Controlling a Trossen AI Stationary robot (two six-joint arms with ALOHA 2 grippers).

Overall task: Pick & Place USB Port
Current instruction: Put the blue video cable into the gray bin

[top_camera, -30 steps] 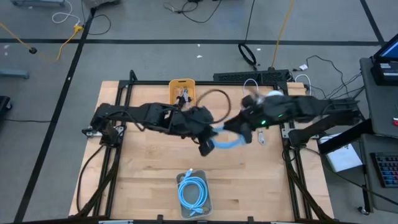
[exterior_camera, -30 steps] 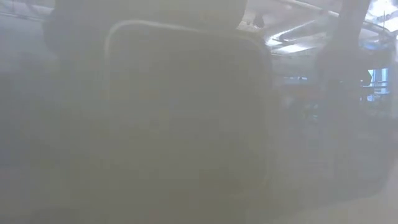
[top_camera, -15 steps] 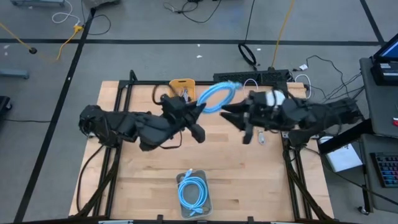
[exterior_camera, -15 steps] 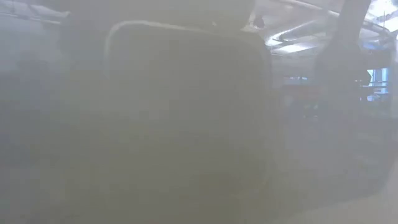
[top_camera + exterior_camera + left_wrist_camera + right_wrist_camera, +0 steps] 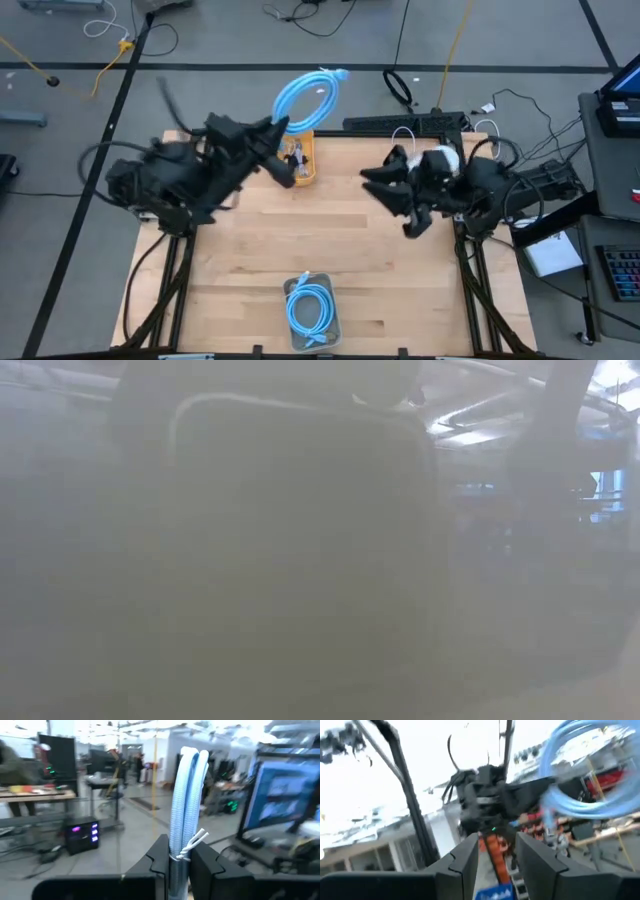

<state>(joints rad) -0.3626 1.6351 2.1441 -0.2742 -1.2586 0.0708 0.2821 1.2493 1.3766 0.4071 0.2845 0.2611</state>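
Left gripper: cable coil [image 5: 306, 98] held in the air

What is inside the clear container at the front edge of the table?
The container holds one coiled blue cable. Anything under the coil is covered, so it cannot be seen.

Overhead, low (fogged), two wrist views
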